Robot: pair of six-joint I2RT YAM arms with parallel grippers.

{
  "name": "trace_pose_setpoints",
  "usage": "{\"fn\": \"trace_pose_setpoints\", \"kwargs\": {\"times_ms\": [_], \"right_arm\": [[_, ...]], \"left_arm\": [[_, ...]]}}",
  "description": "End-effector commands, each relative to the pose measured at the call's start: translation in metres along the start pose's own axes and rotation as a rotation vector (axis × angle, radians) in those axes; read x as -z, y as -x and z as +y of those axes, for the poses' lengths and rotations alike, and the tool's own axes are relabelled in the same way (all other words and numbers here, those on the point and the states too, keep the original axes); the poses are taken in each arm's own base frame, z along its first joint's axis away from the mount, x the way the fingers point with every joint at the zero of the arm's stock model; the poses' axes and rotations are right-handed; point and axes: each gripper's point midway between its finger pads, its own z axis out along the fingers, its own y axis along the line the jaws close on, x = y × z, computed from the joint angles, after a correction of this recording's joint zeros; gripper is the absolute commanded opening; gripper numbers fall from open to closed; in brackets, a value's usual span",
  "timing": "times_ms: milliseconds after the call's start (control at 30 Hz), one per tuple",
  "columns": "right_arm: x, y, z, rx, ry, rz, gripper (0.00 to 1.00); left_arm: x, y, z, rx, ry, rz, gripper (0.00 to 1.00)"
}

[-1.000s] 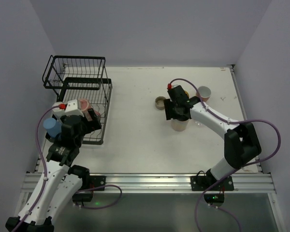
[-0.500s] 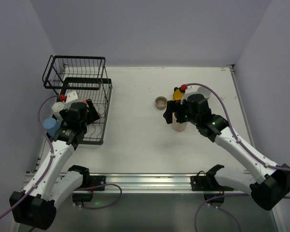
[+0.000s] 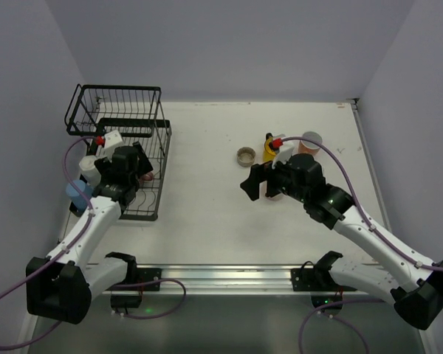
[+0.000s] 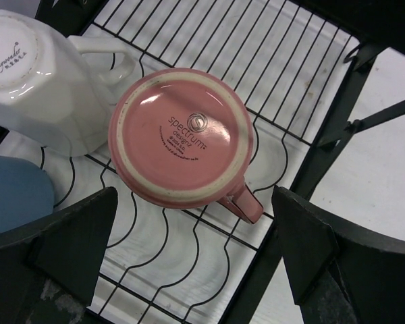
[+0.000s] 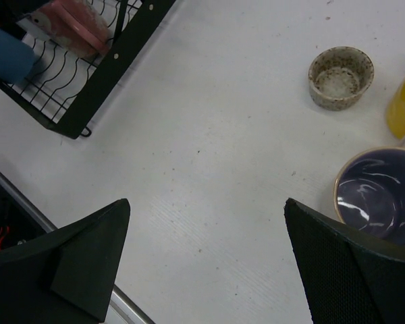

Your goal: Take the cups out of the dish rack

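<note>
Left fingers (image 4: 74, 236) spread, pointing forward and slightly down over upturned pink mug (image 4: 181, 138) in dish rack (image 4: 329, 135), right fingers (image 5: 74, 263) spread, empty, above table (image 5: 209, 169)

Bright even diffuse light; faint soft shadows on table (image 3: 207, 221); mild sheen on pink cup (image 4: 181, 138); frames sharp.

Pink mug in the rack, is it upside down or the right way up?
Upside down. The pink mug's base, with its printed stamp, faces up as it sits on the dish rack's wires.

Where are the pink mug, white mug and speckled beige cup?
pink mug (image 4: 181, 137), left wrist view, upturned base.
white mug (image 4: 54, 101), left wrist view, side wall.
speckled beige cup (image 5: 340, 79), right wrist view, inner floor.
</note>
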Motion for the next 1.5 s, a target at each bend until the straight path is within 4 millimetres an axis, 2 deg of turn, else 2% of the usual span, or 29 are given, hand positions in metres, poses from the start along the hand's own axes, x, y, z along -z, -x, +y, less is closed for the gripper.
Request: {"fn": "trace_pose_setpoints", "kwargs": {"times_ms": [0, 100, 400, 500, 767, 900, 967, 1033, 1200, 1267, 1300, 1367, 1400, 1467], "right_arm": [[0.008, 0.016, 0.012, 0.02, 0.05, -0.068, 0.99], [0.01, 0.017, 0.018, 0.03, 0.07, -0.075, 0.99], [0.014, 0.015, 0.033, 0.038, 0.135, -0.067, 0.99], [0.015, 0.014, 0.038, 0.043, 0.158, -0.068, 0.99], [0.017, 0.01, 0.049, 0.055, 0.207, -0.063, 0.99], [0.021, 0.013, 0.052, 0.058, 0.216, -0.076, 0.99], [0.023, 0.014, 0.052, 0.056, 0.218, -0.081, 0.99], [0.026, 0.016, 0.053, 0.056, 0.225, -0.09, 0.99], [0.034, 0.022, 0.057, 0.054, 0.241, -0.11, 0.99], [0.037, 0.023, 0.058, 0.05, 0.246, -0.113, 0.99], [0.039, 0.025, 0.059, 0.048, 0.25, -0.119, 0.99], [0.039, 0.024, 0.058, 0.044, 0.246, -0.12, 0.99], [0.04, 0.024, 0.059, 0.041, 0.247, -0.12, 0.99], [0.042, 0.028, 0.061, 0.032, 0.256, -0.127, 0.99]], "left_arm": [[-0.006, 0.032, 0.001, 0.036, 0.039, -0.096, 1.0], [-0.011, 0.031, 0.007, 0.022, 0.087, -0.099, 1.0], [-0.032, 0.028, 0.008, -0.002, 0.118, -0.127, 1.0], [-0.039, 0.023, 0.014, -0.018, 0.151, -0.121, 1.0], [-0.049, 0.036, 0.013, 0.023, 0.14, -0.206, 1.0], [-0.058, 0.026, 0.011, 0.009, 0.147, -0.168, 1.0], [-0.057, 0.021, 0.013, 0.016, 0.149, -0.157, 0.99], [-0.053, 0.017, 0.014, 0.039, 0.134, -0.156, 0.94], [-0.047, 0.001, 0.022, 0.066, 0.142, -0.128, 0.98], [-0.047, -0.003, 0.025, 0.059, 0.154, -0.114, 0.9], [-0.045, -0.002, 0.025, 0.077, 0.158, -0.116, 0.72], [-0.042, 0.0, 0.025, 0.094, 0.149, -0.119, 0.59], [-0.036, 0.005, 0.022, 0.112, 0.127, -0.126, 0.41], [-0.028, 0.012, 0.019, 0.14, 0.104, -0.134, 0.29]]}}
